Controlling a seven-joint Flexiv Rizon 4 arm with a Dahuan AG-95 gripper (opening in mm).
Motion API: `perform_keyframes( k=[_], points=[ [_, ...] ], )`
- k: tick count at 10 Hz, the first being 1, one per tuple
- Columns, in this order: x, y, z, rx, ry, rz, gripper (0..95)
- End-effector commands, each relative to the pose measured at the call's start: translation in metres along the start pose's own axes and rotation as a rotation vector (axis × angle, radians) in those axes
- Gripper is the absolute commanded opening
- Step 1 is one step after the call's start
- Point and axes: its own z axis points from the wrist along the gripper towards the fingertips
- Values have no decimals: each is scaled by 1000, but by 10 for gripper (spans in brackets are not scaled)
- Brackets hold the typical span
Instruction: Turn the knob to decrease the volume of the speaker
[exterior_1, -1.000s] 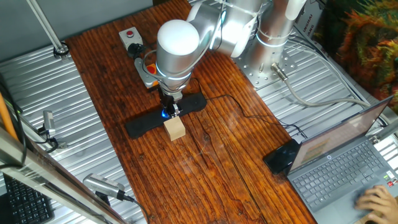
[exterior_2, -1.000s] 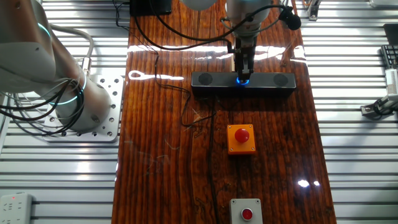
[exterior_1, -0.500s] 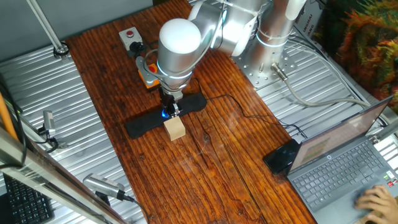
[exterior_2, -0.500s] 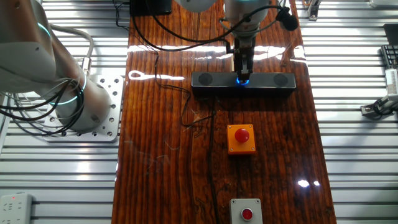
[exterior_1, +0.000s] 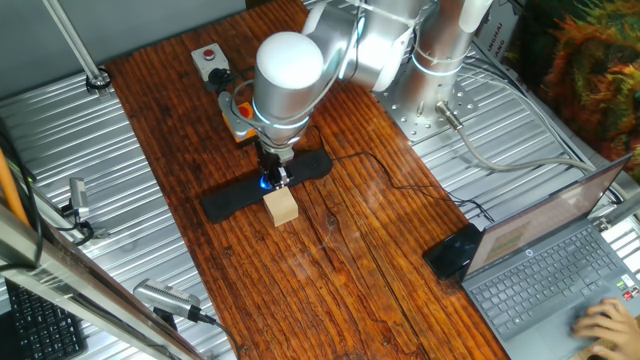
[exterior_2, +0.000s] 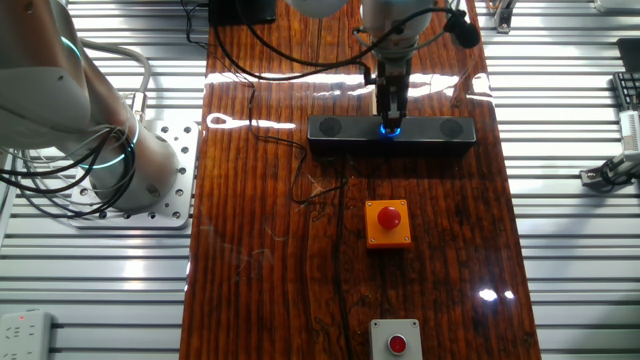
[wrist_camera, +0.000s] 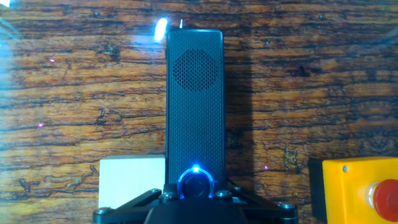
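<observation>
The speaker (exterior_1: 225, 202) is a long black bar lying across the wooden table; it also shows in the other fixed view (exterior_2: 340, 130) and the hand view (wrist_camera: 194, 106). The knob (wrist_camera: 196, 185), ringed with blue light, sits at the bar's middle, and its glow shows in both fixed views (exterior_1: 266, 184) (exterior_2: 389, 131). My gripper (exterior_1: 272, 176) points straight down onto the knob, seen also in the other fixed view (exterior_2: 390, 120). In the hand view the gripper (wrist_camera: 196, 198) has its jaws closed in on the knob from both sides.
A tan wooden block (exterior_1: 282, 207) lies right beside the speaker's middle. An orange-housed red button (exterior_2: 388, 222) and a grey box with a red button (exterior_2: 397, 343) stand further along the table. The speaker's thin black cable (exterior_2: 300, 170) trails over the wood. A laptop (exterior_1: 560, 260) sits at the right.
The arm's upper joint has shifted very slightly. The gripper stays on the knob and the speaker has not moved.
</observation>
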Motion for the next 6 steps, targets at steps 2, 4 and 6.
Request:
perform_keyframes(
  k=[2,4,6],
  points=[
    [0,1,0,5,-5,-29,0],
    [0,1,0,1,-9,-13,0],
    [0,1,0,2,-6,5,0]
  ],
)
